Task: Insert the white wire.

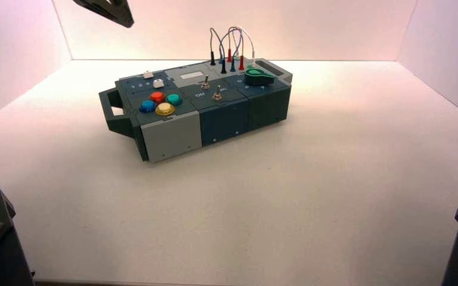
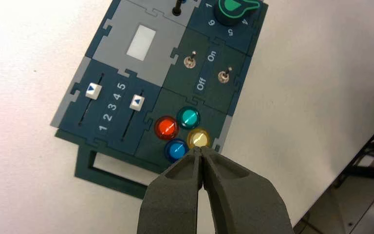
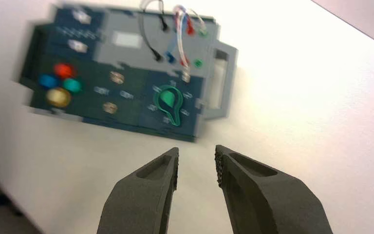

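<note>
The white wire (image 1: 249, 40) arches over the back right of the box (image 1: 173, 134), among wires with black, red and blue plugs. It also shows, blurred, in the right wrist view (image 3: 196, 18); I cannot tell how its plug sits. My left gripper (image 2: 201, 148) is shut and empty. It hangs high over the box's left end, above the yellow button (image 2: 198, 138), and shows at the top of the high view (image 1: 104, 11). My right gripper (image 3: 197, 153) is open and empty, well back from the box on the side of the green knob (image 3: 169, 102).
The box top carries two sliders (image 2: 93, 90), a pale display window (image 2: 143, 42), two toggle switches (image 2: 190, 61), red, teal, blue and yellow buttons, and the green knob (image 1: 259, 75). A handle (image 1: 112, 110) sticks out at its left end. White walls enclose the table.
</note>
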Tool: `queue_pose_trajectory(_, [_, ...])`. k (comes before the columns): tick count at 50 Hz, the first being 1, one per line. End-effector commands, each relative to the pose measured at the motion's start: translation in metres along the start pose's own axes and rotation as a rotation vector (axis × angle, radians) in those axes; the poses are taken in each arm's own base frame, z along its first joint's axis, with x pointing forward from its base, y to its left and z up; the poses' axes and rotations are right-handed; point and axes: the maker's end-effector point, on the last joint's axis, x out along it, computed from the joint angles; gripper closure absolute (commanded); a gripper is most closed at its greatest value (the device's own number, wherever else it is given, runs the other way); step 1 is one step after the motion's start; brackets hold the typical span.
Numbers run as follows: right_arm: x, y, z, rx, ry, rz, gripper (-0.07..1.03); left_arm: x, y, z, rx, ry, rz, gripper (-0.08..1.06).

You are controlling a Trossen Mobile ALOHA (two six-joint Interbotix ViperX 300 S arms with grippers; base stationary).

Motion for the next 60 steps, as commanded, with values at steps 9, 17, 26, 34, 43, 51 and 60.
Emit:
queue_pose_trajectory(9, [0.023,0.017,0.024,-0.065,0.034,-0.049,0.53,0.002,0.007,0.012,-0.006,-0.049,0.029,1.01])
queue_pose_trajectory(17, [0.046,0.02,0.021,-0.029,0.052,-0.014,0.49,0.005,0.009,0.009,-0.01,-0.045,0.035,1.01])
queue_pose_trajectory(26, [0.063,0.016,0.023,-0.023,0.049,-0.017,0.49,0.009,0.01,0.004,-0.017,-0.038,0.039,1.01])
queue_pose_trajectory(34, [0.078,0.014,0.024,-0.021,0.073,-0.012,0.49,0.01,0.013,0.004,-0.022,-0.048,0.057,1.01])
queue_pose_trajectory(43, [0.09,0.008,0.028,-0.018,0.084,-0.015,0.49,0.012,0.016,0.003,-0.025,-0.058,0.076,1.01])
queue_pose_trajectory(51, [0.095,0.0,0.037,-0.008,0.073,-0.024,0.49,0.013,0.019,0.004,-0.024,-0.069,0.09,1.01])
queue_pose_trajectory(60, [0.107,-0.003,0.043,-0.018,0.089,-0.019,0.49,0.017,0.018,-0.001,-0.02,-0.056,0.087,1.01])
